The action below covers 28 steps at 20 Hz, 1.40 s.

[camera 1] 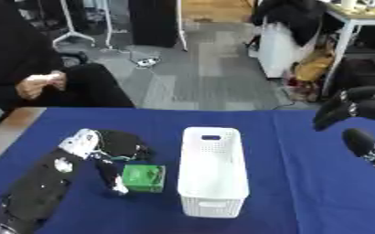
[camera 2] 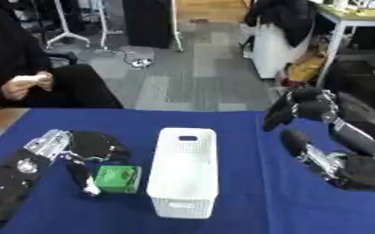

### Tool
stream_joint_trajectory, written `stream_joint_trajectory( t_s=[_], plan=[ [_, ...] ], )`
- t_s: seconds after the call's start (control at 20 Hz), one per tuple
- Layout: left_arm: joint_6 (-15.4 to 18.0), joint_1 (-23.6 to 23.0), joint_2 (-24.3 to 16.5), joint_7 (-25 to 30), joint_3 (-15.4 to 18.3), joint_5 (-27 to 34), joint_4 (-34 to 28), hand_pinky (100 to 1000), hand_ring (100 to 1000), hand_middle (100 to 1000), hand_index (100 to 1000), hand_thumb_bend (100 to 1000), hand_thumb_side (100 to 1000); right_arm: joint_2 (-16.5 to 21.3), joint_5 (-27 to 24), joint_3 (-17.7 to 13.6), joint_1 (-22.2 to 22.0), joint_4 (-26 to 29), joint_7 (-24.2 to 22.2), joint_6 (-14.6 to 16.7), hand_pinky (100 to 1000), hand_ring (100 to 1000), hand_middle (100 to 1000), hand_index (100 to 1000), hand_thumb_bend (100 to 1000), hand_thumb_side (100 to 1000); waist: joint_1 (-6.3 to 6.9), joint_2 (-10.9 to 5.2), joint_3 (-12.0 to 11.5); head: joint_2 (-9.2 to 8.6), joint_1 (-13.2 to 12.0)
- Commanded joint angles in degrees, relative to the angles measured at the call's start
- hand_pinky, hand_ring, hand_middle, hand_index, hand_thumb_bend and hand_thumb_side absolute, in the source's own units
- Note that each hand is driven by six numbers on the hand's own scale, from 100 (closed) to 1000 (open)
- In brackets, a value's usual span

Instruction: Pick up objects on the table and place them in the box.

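Observation:
A small green box (camera 1: 144, 177) lies on the blue tablecloth, just left of the white perforated basket (camera 1: 213, 208). The basket stands lengthwise at the table's middle, and nothing shows inside it. My left hand (camera 1: 117, 144) comes in from the lower left and sits against the far-left side of the green box, touching it. My right hand (camera 2: 302, 109) hangs above the table to the right of the basket, apart from it. Its fingers droop, relaxed, and hold nothing.
The blue cloth (camera 1: 302, 192) covers the table, with a bare wooden strip (camera 1: 7, 132) at the left edge. Beyond the far edge are grey floor, a white desk (camera 1: 347, 32) and bags at the upper right.

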<state>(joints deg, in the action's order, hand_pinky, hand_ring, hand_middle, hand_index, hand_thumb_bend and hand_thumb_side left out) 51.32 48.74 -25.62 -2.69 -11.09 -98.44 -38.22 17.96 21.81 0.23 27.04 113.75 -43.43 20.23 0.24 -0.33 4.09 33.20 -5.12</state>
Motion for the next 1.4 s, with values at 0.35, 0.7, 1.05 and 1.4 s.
stream_joint_trajectory(
  t_s=[0.35,0.7,1.05,1.4],
  plan=[
    [-0.7,0.9,0.0,-3.9,-0.6,-3.9,-0.8,699,720,784,934,408,954,0.4,-0.3,-0.4,1.3,0.8,-3.3,3.0,565,626,622,688,146,1000,0.12,-0.81,0.3,0.02,-0.8],
    [-2.1,0.6,0.0,-6.3,-0.4,-5.8,-0.1,368,376,533,792,253,832,0.4,-0.3,-0.5,1.2,0.8,-3.4,3.0,565,626,621,688,146,1000,0.11,-0.77,0.2,0.22,-0.9],
    [-3.6,0.3,0.0,-8.2,0.2,-4.0,0.6,120,174,366,540,100,909,0.5,-0.3,-0.5,1.1,0.8,-3.5,3.1,565,626,621,688,145,1000,0.07,-0.80,0.1,0.14,-1.0],
    [-3.7,0.0,-0.6,-13.0,0.2,2.8,-2.1,100,100,100,224,100,853,0.5,-0.2,-0.9,1.0,0.8,-3.3,2.8,564,626,621,689,150,1000,0.10,-0.93,0.0,0.37,-1.3]
  ],
)
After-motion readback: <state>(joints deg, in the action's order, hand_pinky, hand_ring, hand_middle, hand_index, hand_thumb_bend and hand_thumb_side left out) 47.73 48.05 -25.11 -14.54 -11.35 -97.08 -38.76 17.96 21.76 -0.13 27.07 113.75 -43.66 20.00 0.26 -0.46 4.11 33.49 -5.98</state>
